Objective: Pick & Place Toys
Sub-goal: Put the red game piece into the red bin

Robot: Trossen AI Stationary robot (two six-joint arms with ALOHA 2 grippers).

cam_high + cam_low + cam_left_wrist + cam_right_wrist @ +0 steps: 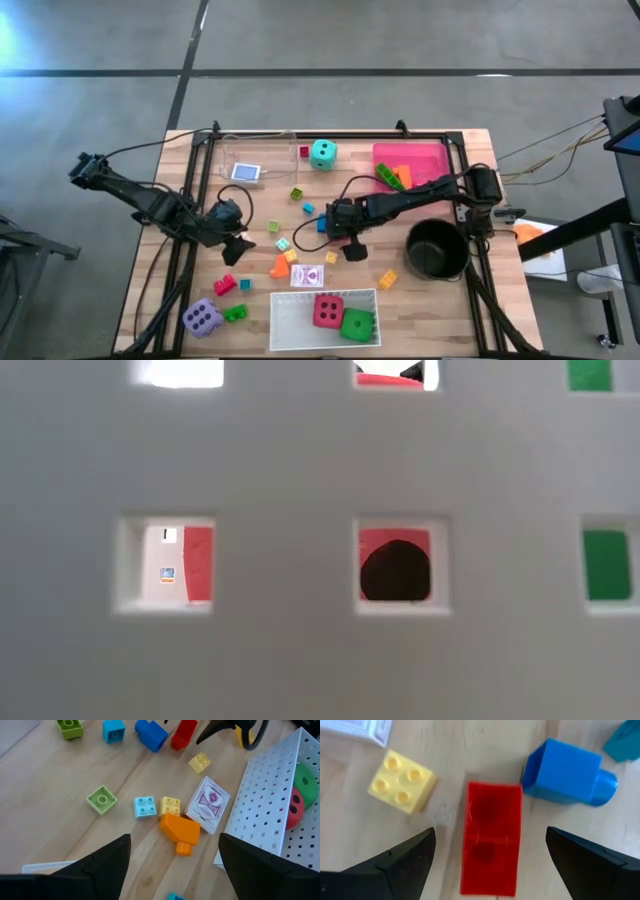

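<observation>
High view, read from the table's 9 o'clock side across to 3 o'clock: the purple die (202, 318) sits near the 7 o'clock corner, with a green block (236, 313) touching or just beside it. The left gripper (237, 247) hangs high over the wood at about 8 o'clock from the table's middle, its fingers spread wide with nothing between them. In the left wrist view an orange block (181, 831) lies on the table beyond those fingers, touching a yellow block (170, 805), with a light blue block (145, 806) just beside and a playing card (208, 803) next to them.

The clear tray (252, 158) lies toward 11 o'clock. The white tray (296, 322) at 6 o'clock holds the red die (328, 310) and the green die (357, 324), side by side. The teal die (322, 153) stands at 12 o'clock.

The right gripper (352, 247) is near the table's centre, its fingers opened wide and empty. In the right wrist view a red block (491, 837) lies flat on the wood between the two fingers, touched by neither; a yellow block (402, 781) and a blue block (568, 772) lie just beyond.

The pink tray (420, 157) at 1 o'clock holds some blocks. The black pot (436, 250) stands at 4 o'clock.
</observation>
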